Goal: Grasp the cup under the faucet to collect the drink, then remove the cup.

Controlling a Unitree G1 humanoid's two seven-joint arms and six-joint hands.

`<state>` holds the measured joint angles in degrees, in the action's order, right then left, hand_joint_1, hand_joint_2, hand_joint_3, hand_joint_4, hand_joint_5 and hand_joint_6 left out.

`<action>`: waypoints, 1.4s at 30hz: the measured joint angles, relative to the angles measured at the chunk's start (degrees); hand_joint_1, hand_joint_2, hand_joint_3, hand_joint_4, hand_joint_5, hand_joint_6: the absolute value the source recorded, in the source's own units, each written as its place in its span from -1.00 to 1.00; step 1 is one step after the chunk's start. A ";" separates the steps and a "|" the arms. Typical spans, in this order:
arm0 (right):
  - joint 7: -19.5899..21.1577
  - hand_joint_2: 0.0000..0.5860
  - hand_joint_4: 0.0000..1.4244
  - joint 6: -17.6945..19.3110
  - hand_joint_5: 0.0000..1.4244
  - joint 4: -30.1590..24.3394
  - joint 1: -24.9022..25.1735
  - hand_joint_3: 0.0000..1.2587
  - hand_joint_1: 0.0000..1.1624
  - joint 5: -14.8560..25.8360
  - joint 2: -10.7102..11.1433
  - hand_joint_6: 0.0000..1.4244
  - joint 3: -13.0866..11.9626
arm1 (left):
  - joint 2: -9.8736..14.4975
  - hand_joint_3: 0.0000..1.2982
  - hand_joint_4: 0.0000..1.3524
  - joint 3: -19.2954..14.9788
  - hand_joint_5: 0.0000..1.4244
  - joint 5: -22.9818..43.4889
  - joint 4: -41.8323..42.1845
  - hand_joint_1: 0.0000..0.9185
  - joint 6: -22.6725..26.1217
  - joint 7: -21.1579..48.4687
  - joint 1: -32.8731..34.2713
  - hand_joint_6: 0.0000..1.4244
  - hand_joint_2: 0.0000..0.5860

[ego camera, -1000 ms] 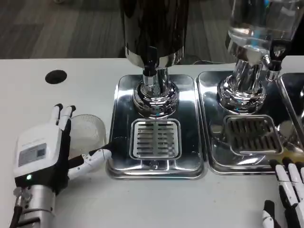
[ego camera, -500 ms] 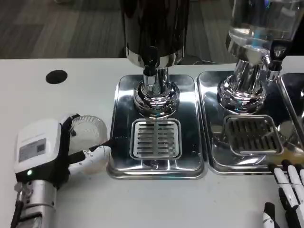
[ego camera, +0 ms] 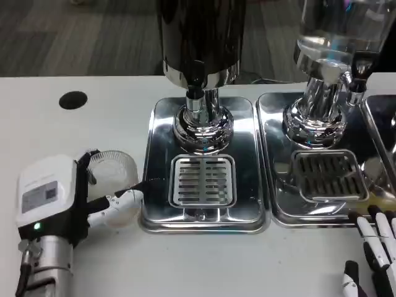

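Since the earlier frame, left hand [ego camera: 52, 201] has closed in on the clear, ribbed plastic cup [ego camera: 114, 176], fingers [ego camera: 117, 204] now wrapped round its near side; grip looks firm, though the far fingers are hidden. Cup stands on the white table [ego camera: 93, 124], just left of the polished steel drip tray [ego camera: 244, 142] with slotted grate, not under the black faucet [ego camera: 195, 83]. Right hand [ego camera: 374, 253] lies at lower right, fingers spread, holding nothing.
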<state>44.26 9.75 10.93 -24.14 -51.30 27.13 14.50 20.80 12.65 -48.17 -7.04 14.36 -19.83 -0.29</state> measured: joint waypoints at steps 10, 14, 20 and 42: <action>-0.01 0.84 -1.00 0.17 -1.00 0.00 -0.13 -0.83 -0.72 0.45 0.01 -0.85 -0.02 | -1.14 0.29 0.15 0.74 0.43 -2.27 0.69 0.32 1.34 -3.65 -1.40 0.96 -0.92; -0.02 0.84 -1.00 0.43 -1.00 0.00 -0.41 -0.83 -0.72 0.68 0.01 -0.85 -0.10 | -1.16 0.29 0.15 0.84 0.43 -2.27 0.82 0.33 1.37 -4.42 -1.63 0.96 -0.91; -0.02 0.84 -1.00 0.46 -1.00 -0.01 -0.47 -0.82 -0.72 0.84 0.01 -0.85 -0.12 | -1.13 0.30 0.17 0.77 0.42 -2.32 1.77 0.36 1.73 -5.13 -2.06 0.94 -0.93; -0.11 0.84 -1.00 0.68 -1.00 -0.01 -0.78 -0.82 -0.72 1.07 0.01 -0.84 -0.14 | -1.11 0.30 0.16 0.89 0.41 -5.28 5.88 0.37 2.63 -5.30 -3.85 0.94 -0.93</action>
<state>44.16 10.43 10.92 -24.92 -50.23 27.14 14.37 19.68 13.54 -53.45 -1.16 16.99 -25.13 -4.14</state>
